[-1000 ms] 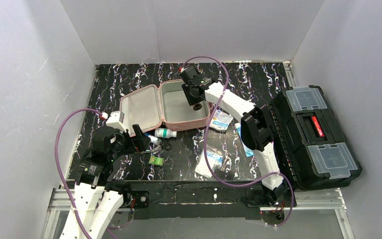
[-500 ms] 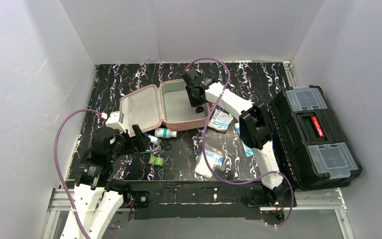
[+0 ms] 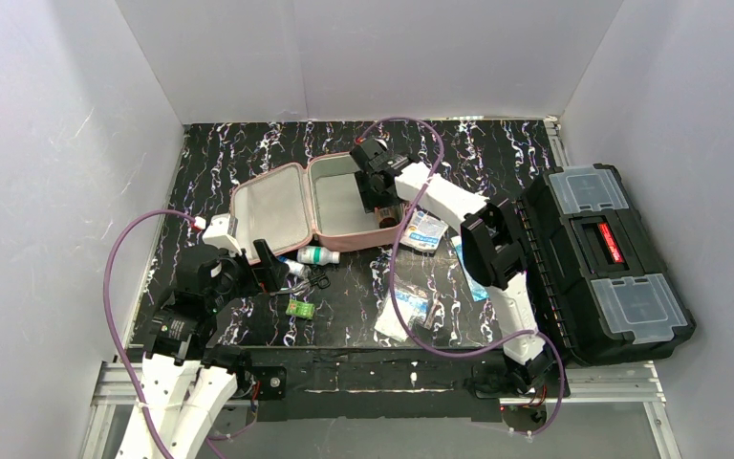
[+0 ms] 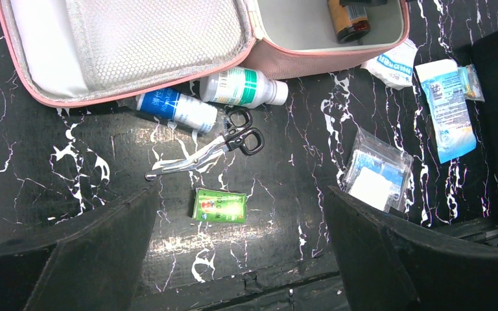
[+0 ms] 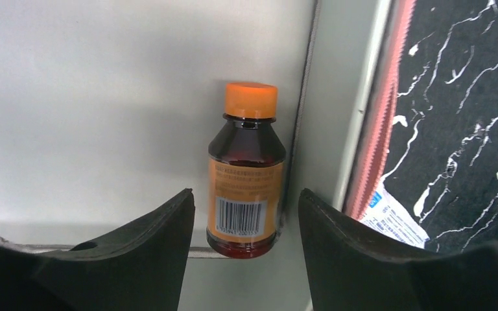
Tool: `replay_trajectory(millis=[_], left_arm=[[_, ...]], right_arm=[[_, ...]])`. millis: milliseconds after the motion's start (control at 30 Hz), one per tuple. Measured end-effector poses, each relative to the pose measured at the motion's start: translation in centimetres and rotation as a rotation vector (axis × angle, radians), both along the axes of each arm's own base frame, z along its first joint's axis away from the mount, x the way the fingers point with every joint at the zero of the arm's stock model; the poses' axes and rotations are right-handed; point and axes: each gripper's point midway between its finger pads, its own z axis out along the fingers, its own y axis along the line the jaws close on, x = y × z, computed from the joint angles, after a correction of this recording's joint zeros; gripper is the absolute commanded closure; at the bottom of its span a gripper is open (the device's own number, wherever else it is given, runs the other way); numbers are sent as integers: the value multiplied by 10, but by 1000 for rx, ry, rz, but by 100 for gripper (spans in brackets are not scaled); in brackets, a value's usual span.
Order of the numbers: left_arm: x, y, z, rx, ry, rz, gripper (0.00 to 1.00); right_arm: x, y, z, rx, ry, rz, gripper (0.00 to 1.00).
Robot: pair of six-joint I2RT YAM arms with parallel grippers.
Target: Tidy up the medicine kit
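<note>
The kit lies open at mid-table, its lid flat to its left. An amber bottle lies inside, against the kit's right wall. The right gripper hangs over it, fingers spread and clear of it. Scissors lie just before the kit. The left gripper hovers above them, fingers wide apart.

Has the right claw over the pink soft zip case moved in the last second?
Yes: the right gripper slid slightly toward the near wall of the pink zip case.

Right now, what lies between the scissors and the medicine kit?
Two bottles lying flat: the green-labelled bottle and the blue-labelled bottle. Left wrist view shows it.
</note>
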Motion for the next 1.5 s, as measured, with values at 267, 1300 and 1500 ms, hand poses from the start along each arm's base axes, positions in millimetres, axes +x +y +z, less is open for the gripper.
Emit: replay_trajectory(millis=[267,1300,1500], left_arm=[[0,0,0,0,0,0,0],[3,7,-2,16,5,47,0],[6,21,-1,41,-8,126,0]], right_arm=[[-6,-8,43,38,-67,-7,29],[-197,80,77,284,43,765,22],[-189,113,61,267,53,836,19]])
